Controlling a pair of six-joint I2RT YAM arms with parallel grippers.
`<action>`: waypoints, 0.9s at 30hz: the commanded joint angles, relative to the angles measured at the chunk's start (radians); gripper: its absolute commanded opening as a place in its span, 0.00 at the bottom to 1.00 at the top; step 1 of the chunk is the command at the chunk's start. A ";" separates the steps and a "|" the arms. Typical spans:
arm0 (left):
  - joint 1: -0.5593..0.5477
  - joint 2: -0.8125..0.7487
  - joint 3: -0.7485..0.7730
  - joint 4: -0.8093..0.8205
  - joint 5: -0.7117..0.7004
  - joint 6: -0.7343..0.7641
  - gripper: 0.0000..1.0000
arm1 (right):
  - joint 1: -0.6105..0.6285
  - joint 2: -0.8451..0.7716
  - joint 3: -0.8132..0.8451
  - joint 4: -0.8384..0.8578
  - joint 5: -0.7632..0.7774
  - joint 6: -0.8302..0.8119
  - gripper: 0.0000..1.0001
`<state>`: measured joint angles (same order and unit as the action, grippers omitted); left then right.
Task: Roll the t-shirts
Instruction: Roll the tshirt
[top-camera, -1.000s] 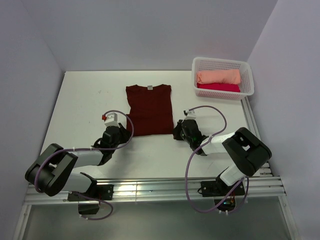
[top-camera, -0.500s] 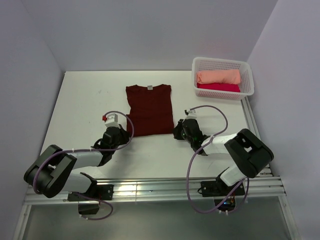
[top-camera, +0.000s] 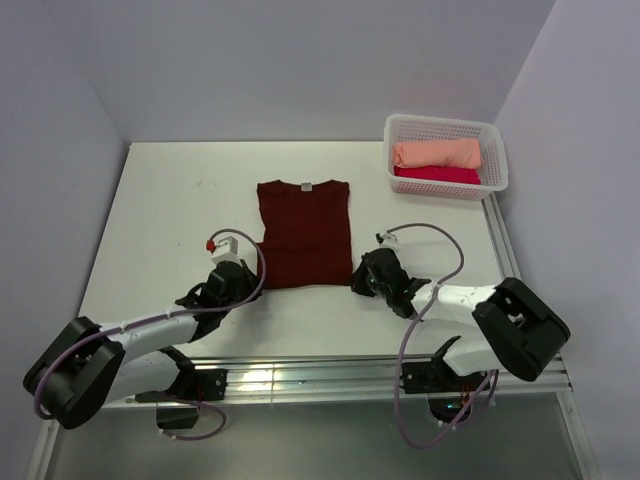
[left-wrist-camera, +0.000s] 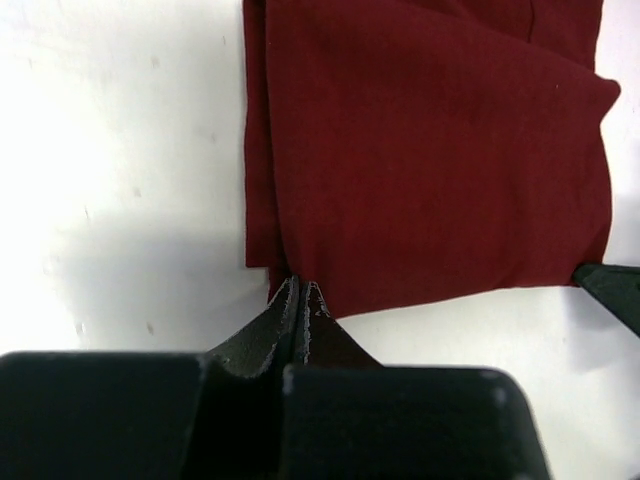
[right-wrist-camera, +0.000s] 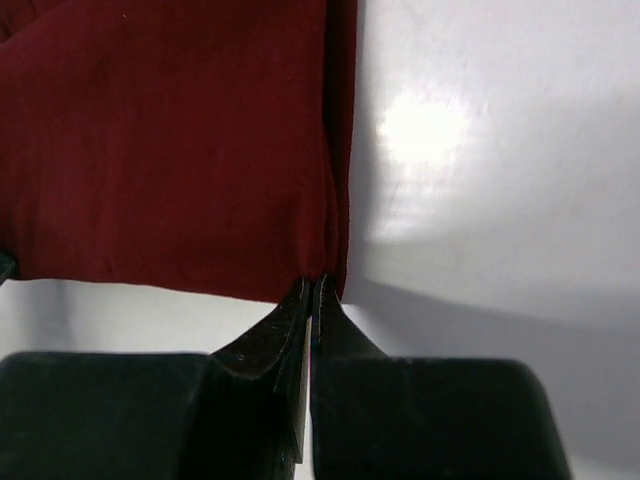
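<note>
Maroon shirt (top-camera: 304, 232) flat at centre of table (top-camera: 170, 200), collar toward 12 o'clock. Left gripper (left-wrist-camera: 302, 292) clamped on its 7 o'clock hem corner; right gripper (right-wrist-camera: 314, 283) likewise on the 5 o'clock corner.

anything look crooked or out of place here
Nothing stands out. The maroon t-shirt lies flat, left pincer and right pincer shut on its near corners; peach shirt and crimson shirt lie neatly in the basket.

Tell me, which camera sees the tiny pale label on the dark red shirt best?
The top camera: the pale neck label shows at the collar of the dark maroon cloth t-shirt. Both wrist cameras show only the shirt's near hem, no label.
</note>
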<state>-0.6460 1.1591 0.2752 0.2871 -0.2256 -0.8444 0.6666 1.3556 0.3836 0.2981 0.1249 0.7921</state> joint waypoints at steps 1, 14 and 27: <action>-0.035 -0.085 0.016 -0.129 0.015 -0.073 0.00 | 0.063 -0.096 -0.008 -0.179 0.057 0.071 0.00; -0.076 -0.226 0.168 -0.526 0.020 -0.093 0.00 | 0.137 -0.415 0.012 -0.586 0.090 0.122 0.00; -0.032 -0.125 0.355 -0.612 0.057 -0.013 0.00 | 0.114 -0.429 0.153 -0.741 0.101 0.053 0.00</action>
<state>-0.7074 1.0142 0.5625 -0.2985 -0.1787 -0.9085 0.7971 0.9344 0.4698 -0.3805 0.1837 0.8860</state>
